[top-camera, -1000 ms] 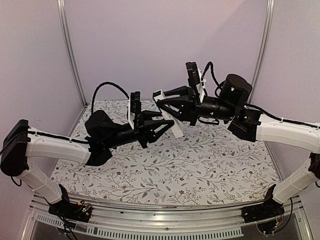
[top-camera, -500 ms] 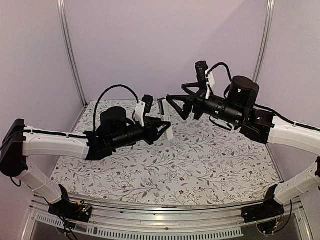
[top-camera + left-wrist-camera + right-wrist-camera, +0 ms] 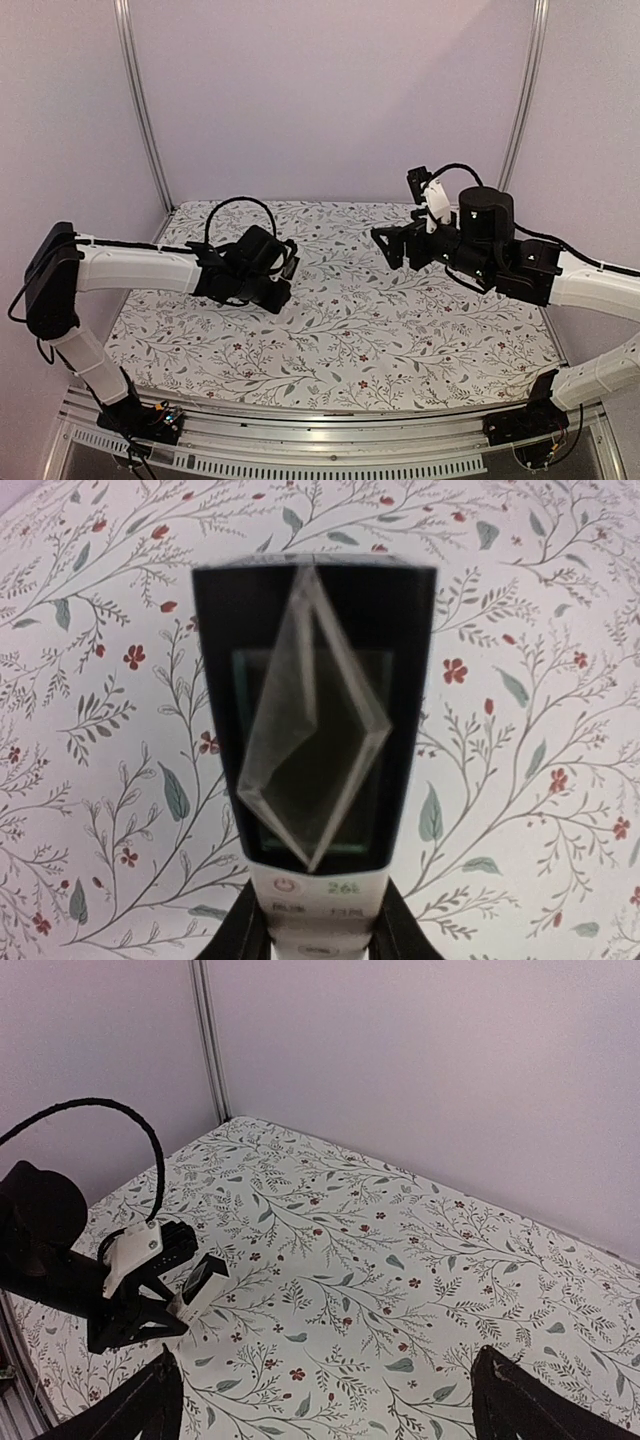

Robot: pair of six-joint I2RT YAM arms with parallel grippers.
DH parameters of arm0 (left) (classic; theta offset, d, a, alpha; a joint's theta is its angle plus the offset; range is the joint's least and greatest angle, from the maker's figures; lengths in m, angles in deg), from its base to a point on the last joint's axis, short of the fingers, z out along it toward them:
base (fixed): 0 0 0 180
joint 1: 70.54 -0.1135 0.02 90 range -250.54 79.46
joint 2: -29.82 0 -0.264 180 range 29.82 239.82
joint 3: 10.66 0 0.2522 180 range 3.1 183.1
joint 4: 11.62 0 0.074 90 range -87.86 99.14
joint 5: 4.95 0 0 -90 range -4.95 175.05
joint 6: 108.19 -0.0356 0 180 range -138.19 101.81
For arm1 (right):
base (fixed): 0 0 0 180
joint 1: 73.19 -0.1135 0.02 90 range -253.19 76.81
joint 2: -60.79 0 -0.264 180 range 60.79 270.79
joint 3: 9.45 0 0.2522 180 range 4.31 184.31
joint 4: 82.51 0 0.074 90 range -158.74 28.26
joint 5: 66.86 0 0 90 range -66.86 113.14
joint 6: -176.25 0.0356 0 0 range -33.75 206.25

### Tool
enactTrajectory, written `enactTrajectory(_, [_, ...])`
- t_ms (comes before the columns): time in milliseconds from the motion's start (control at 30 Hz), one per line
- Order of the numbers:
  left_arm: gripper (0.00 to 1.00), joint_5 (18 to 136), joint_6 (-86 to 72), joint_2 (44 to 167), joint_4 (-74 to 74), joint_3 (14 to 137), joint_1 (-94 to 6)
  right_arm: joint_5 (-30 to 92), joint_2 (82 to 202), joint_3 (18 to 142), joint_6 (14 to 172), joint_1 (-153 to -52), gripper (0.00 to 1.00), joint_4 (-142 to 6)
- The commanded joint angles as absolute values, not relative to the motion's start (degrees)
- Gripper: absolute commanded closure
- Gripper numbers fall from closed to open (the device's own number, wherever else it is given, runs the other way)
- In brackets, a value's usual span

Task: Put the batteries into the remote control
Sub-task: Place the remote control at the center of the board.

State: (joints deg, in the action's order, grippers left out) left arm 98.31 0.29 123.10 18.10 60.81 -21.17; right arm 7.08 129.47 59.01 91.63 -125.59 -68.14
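- One remote control (image 3: 315,720), centre frame: pinched at lower end by left gripper (image 3: 316,944).
- One right gripper (image 3: 391,249), right of centre: spread wide, grasping nothing.

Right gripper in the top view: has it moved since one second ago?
Yes. The right gripper has moved to the right, nearer to the right corner post, and its jaws now stand open.
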Motion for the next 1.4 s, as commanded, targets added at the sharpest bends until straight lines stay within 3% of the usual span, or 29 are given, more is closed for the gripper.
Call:
enactTrajectory(0, [0.98, 96.5, -2.4, 126.2, 30.8, 63.2, -24.5, 5.4, 127.5, 58.0, 92.2, -125.5, 0.01, -66.2])
enactTrajectory(233, [0.95, 89.6, -3.7, 130.2, 39.1, 68.3, -32.9, 6.1, 126.3, 57.5, 92.1, -125.4, 0.01, -65.0])
enactTrajectory(533, [1.00, 83.7, -2.0, 132.8, 42.2, 72.5, -43.9, 6.4, 124.9, 56.7, 91.3, -125.5, 0.01, -64.4])
enactTrajectory(833, [0.86, 83.2, -4.2, 140.2, 49.3, 79.9, -49.4, 6.6, 124.8, 56.0, 90.8, -125.5, 0.01, -64.5])
enactTrajectory(1067, [0.82, 80.4, -4.0, 145.5, 49.2, 81.9, -51.6, 6.5, 124.7, 55.6, 90.6, -125.5, 0.01, -64.7])
enactTrajectory(1133, [0.77, 78.8, -3.9, 146.5, 48.8, 82.1, -51.6, 6.5, 125.1, 55.6, 90.7, -125.5, 0.01, -64.7])
enactTrajectory(1267, [0.45, 77.7, -4.1, 146.3, 47.9, 81.9, -51.6, 5.7, 125.9, 56.1, 91.0, -125.5, 0.01, -63.5])
enactTrajectory(1367, [0.40, 77.6, -4.3, 144.9, 47.3, 81.9, -51.7, 5.1, 127.0, 56.5, 91.1, -125.4, 0.01, -62.7])
